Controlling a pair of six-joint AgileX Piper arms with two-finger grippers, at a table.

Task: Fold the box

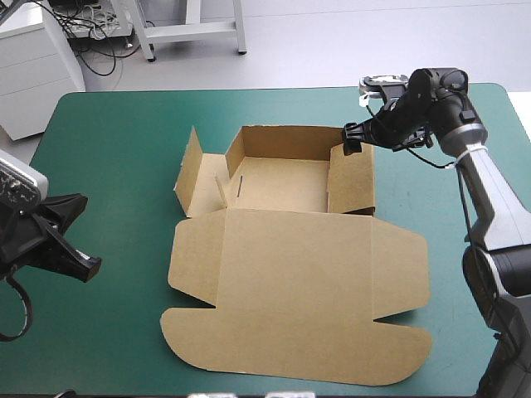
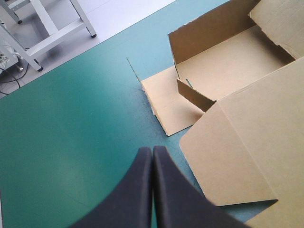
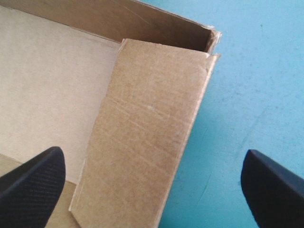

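My right pincer (image 3: 153,154) spread, right wall (image 3: 142,137) of box (image 1: 299,274) between fingers; my left pincer (image 2: 152,151) pressed together, box ahead, apart

The right claw (image 1: 353,138) hangs above the box's (image 1: 299,282) right wall.

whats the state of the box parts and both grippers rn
box: half formed, open tray
back wall: raised
right side wall: raised
left side wall: laid outward, untucked
lid: flat
left gripper: shut, holding nothing
right gripper: open, over the right side wall
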